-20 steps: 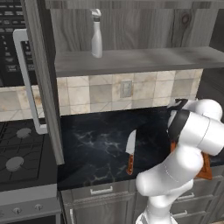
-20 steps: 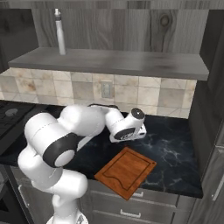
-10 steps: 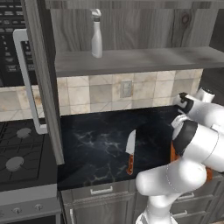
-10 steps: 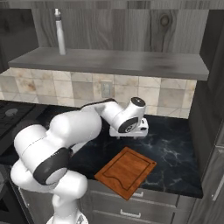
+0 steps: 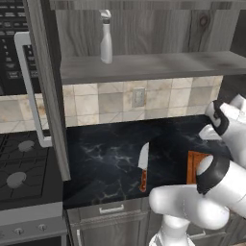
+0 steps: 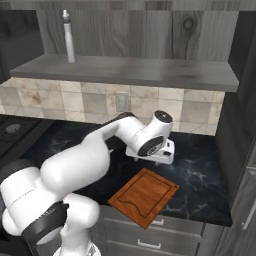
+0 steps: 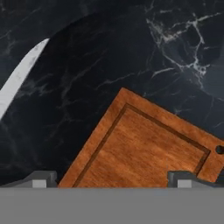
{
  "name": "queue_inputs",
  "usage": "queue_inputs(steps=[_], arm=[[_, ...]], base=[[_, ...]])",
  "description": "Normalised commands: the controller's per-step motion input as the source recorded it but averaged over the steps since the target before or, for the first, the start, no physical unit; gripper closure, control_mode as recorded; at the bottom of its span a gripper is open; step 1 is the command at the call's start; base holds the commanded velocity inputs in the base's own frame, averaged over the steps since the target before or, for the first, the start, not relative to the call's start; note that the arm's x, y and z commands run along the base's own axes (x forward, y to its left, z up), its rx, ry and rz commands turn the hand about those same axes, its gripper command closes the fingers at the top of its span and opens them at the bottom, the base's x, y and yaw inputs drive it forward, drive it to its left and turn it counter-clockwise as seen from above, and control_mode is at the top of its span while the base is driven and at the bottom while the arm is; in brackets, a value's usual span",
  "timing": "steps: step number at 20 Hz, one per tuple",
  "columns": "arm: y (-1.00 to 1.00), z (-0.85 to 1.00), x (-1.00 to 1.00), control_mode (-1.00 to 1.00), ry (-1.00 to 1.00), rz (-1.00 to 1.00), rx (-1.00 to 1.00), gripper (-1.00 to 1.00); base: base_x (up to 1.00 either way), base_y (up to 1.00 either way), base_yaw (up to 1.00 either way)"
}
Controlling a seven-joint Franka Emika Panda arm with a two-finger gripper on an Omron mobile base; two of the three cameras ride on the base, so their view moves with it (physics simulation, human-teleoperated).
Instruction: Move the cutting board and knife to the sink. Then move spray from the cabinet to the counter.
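Observation:
The reddish-brown cutting board [image 6: 145,195] lies at the front edge of the black counter [image 6: 200,165], turned at an angle. My gripper [image 6: 162,157] hangs well above the board's far side and points down. In the hand view the board [image 7: 144,148] fills the lower middle, and my gripper [image 7: 113,180] stands open, empty and wide above it. The knife [image 5: 143,166] lies left of the board [image 5: 194,166], and its silver blade [image 7: 19,74] shows at the left. The spray [image 5: 105,43] stands on the cabinet shelf [image 5: 144,65]. The sink is out of view.
A black microwave hangs at the left, with its white bar handle [image 5: 26,86] over a stove [image 5: 19,168]. A wall outlet [image 5: 139,96] sits in the tiled backsplash. Drawers with handles [image 6: 150,244] run below the counter edge.
The arm has swung to the right and the hand has turned a little over the board's far side. Board, knife and spray have not moved. The jaws stay wide.

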Motion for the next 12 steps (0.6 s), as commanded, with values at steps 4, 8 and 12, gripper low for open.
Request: queue_inputs(steps=[4,8,12], arm=[[-0.19,0.27,-0.67,-1.00,0.04,-0.19,0.12,-1.00],[-0.24,0.20,-0.73,-1.00,0.00,-0.16,0.18,-1.00],[-0.27,0.13,-0.78,-1.00,0.00,-0.15,0.18,-1.00]], base=[[0.00,0.00,0.00],[0.00,0.00,0.00],[0.00,0.00,0.00]])
